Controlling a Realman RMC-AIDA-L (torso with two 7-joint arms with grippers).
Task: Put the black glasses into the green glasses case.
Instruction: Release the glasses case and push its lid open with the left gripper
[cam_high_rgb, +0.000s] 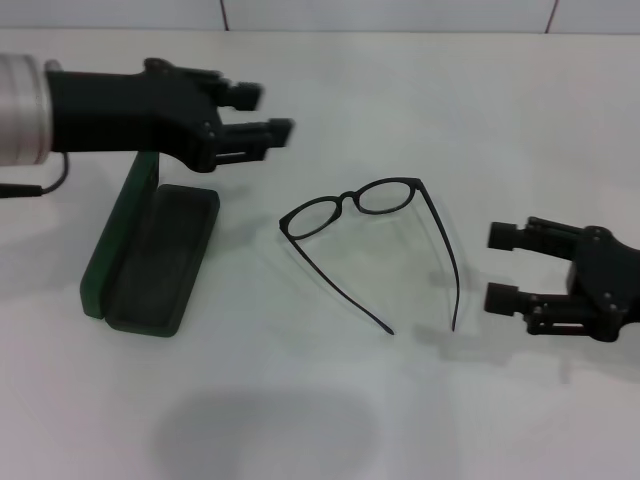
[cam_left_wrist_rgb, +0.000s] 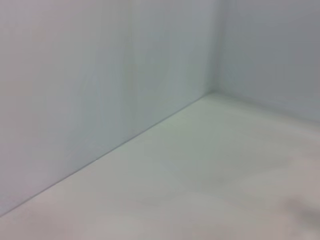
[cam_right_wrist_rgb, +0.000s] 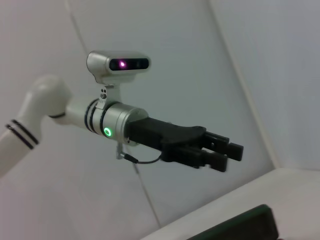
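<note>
The black glasses (cam_high_rgb: 350, 198) lie unfolded on the white table (cam_high_rgb: 330, 400) at the middle, temple arms pointing toward the front. The green glasses case (cam_high_rgb: 160, 255) lies open to their left, its lid (cam_high_rgb: 120, 235) standing up on the far left side, dark lining showing, nothing inside. My left gripper (cam_high_rgb: 262, 112) is open and empty, held in the air above the case's far end and behind the glasses. It also shows in the right wrist view (cam_right_wrist_rgb: 229, 155). My right gripper (cam_high_rgb: 505, 266) is open and empty, held in the air at the right of the glasses, just beyond the right temple arm.
A pale wall (cam_high_rgb: 400, 12) runs along the table's back edge. The left wrist view shows only bare table (cam_left_wrist_rgb: 225, 175) and a wall corner (cam_left_wrist_rgb: 215, 60). The case's green edge (cam_right_wrist_rgb: 245, 225) shows at the bottom of the right wrist view.
</note>
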